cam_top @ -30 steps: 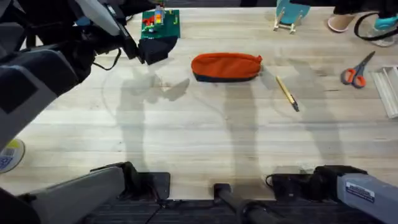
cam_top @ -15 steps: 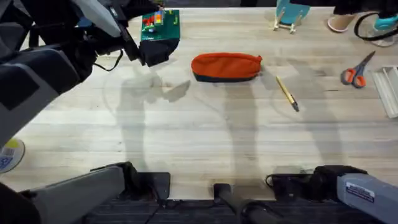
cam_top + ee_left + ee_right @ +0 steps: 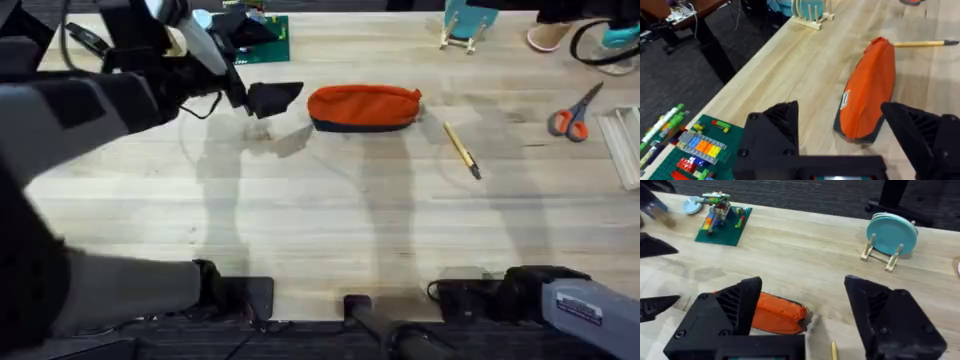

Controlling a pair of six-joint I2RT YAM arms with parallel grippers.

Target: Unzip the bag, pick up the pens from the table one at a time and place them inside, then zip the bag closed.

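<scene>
Since a second ago, your left gripper (image 3: 272, 97) swung right from lego plate (image 3: 262, 33) toward bag's left end; bag and pen unmoved. Orange bag (image 3: 364, 107) lies far-centre on table (image 3: 320, 220), zipper apparently shut, long side toward you. Yellow pen (image 3: 461, 149) just right of it, apart. Left jaws wide, empty, lined up on bag end, likely for zipper pull. Right gripper (image 3: 802, 315) gapes, empty, parked near base. Scissors (image 3: 575, 114) far right; blue disc on rack (image 3: 467, 22) at far edge.

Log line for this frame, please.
phase: approach | left gripper: open, near bag end | right gripper: open | pen: on table
</scene>
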